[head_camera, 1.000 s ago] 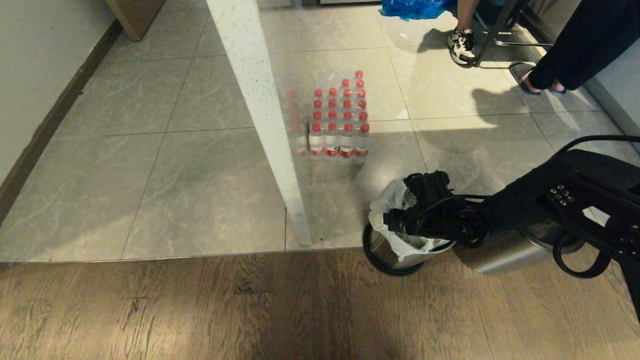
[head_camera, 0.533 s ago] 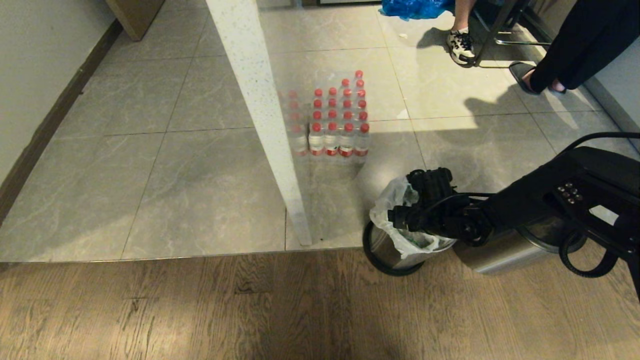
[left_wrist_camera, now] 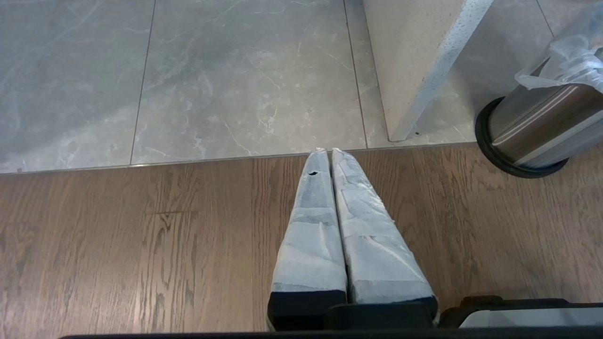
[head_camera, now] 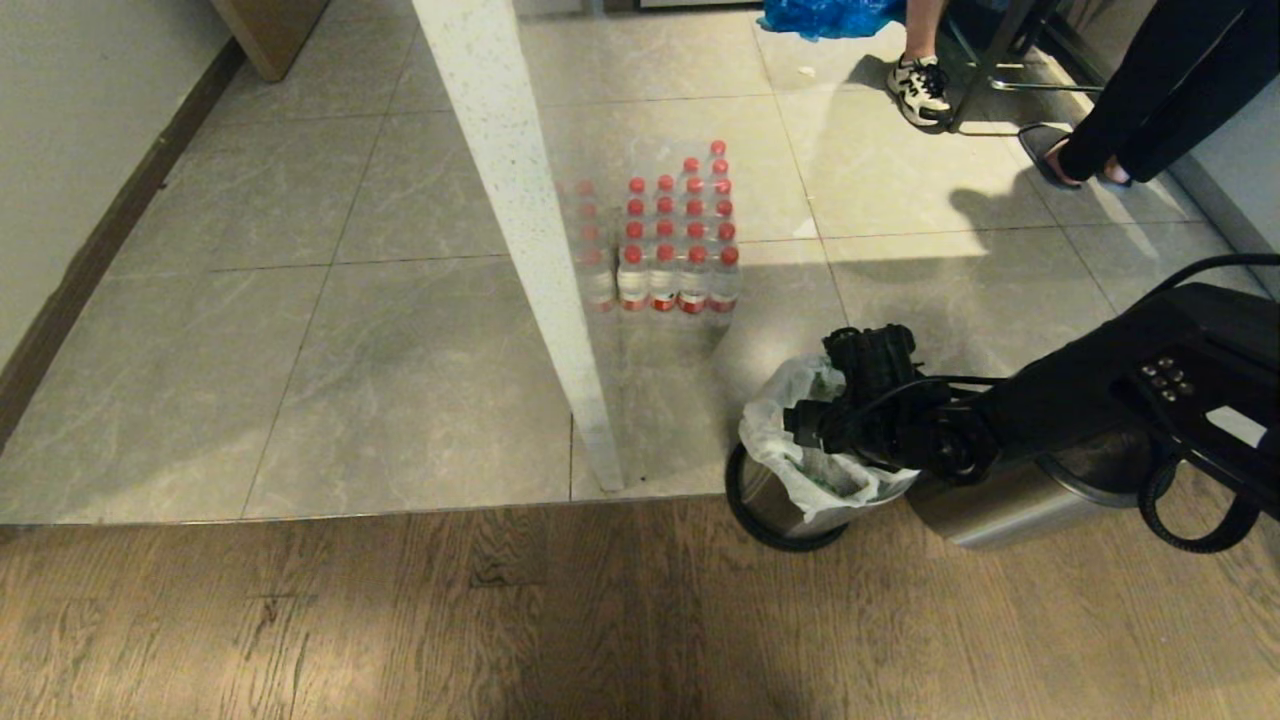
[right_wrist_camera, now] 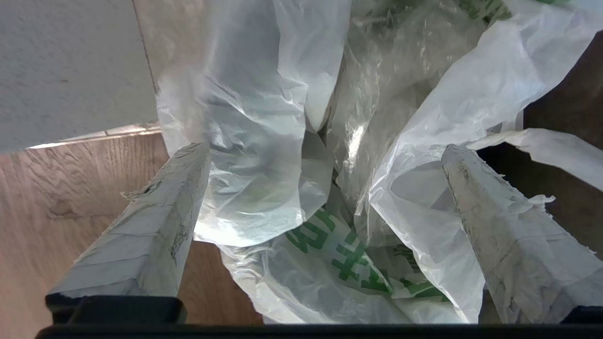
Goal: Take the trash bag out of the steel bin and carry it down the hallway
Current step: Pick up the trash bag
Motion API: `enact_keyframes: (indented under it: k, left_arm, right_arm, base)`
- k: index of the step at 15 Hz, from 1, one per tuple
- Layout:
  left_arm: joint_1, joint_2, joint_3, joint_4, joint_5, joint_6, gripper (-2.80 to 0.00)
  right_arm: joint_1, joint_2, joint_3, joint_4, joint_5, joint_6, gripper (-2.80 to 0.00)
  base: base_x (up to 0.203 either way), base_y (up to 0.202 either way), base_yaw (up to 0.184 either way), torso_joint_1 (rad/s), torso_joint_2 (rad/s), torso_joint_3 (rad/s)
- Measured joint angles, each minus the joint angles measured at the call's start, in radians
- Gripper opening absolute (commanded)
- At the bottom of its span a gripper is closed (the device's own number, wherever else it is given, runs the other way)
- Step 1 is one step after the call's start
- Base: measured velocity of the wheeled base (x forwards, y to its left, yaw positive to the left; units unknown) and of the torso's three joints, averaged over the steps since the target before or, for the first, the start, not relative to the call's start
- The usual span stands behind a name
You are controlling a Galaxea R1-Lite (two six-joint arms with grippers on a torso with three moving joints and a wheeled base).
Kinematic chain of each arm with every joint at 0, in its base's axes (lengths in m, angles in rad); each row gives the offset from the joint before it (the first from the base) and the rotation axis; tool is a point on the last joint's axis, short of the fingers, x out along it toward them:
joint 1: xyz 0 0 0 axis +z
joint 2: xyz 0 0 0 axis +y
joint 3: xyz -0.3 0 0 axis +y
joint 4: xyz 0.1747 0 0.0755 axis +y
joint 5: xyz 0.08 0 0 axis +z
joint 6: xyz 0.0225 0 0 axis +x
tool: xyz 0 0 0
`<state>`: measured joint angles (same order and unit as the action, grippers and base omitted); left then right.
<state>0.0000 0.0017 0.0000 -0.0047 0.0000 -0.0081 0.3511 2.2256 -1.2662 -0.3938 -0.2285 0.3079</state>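
The steel bin [head_camera: 775,505] stands partly on the wooden floor, across the tile edge, lined with the trash bag [head_camera: 775,425], thin white plastic with green printing. My right gripper [head_camera: 812,428] hovers over the bin's mouth. In the right wrist view it [right_wrist_camera: 325,148] is open, fingers [right_wrist_camera: 160,221] wide apart on either side of the crumpled trash bag [right_wrist_camera: 254,141], gripping nothing. My left gripper [left_wrist_camera: 327,151] is shut and empty over the wooden floor, left of the steel bin [left_wrist_camera: 532,127]. The grey-tiled hallway [head_camera: 300,350] stretches ahead.
A white speckled pillar [head_camera: 520,200] stands left of the bin. A shrink-wrapped pack of red-capped bottles [head_camera: 670,240] sits behind it. A second steel container [head_camera: 1010,505] lies right of the bin. Two people's legs [head_camera: 925,75] and a blue bag [head_camera: 820,15] are at the back right.
My right gripper has edged slightly right and away over the bin's mouth, staying open. The people's feet at the back have shifted a little.
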Motion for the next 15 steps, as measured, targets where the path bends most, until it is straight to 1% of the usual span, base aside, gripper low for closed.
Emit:
enact_keyframes:
  k: [2,4,7,9,12,15]
  left_arm:
    - [0.000,0.000,0.000,0.000,0.000,0.001,-2.80]
    - [0.000,0.000,0.000,0.000,0.000,0.000,-2.80]
    - [0.000,0.000,0.000,0.000,0.000,0.000,-2.80]
    - [0.000,0.000,0.000,0.000,0.000,0.000,-2.80]
    - [0.000,0.000,0.000,0.000,0.000,0.000,-2.80]
    - [0.000,0.000,0.000,0.000,0.000,0.000,-2.80]
  right_arm:
    - [0.000,-0.008,-0.001,0.005,0.008,0.005,0.00]
    - [0.005,-0.014,0.033,0.030,0.021,-0.011,0.00]
    - [0.023,-0.011,0.054,0.063,0.041,-0.013,0.00]
    - [0.033,-0.003,0.051,0.103,0.073,-0.004,0.00]
    - [0.043,0.006,0.049,0.110,0.106,-0.008,0.00]
    - [0.044,0.013,0.067,0.104,0.101,-0.030,0.00]
  base:
    - [0.000,0.000,0.000,0.000,0.00,0.000]
    - [0.000,0.000,0.000,0.000,0.00,0.000]
    - [0.000,0.000,0.000,0.000,0.00,0.000]
    - [0.000,0.000,0.000,0.000,0.00,0.000]
    - [0.000,0.000,0.000,0.000,0.00,0.000]
    - [0.000,0.000,0.000,0.000,0.00,0.000]
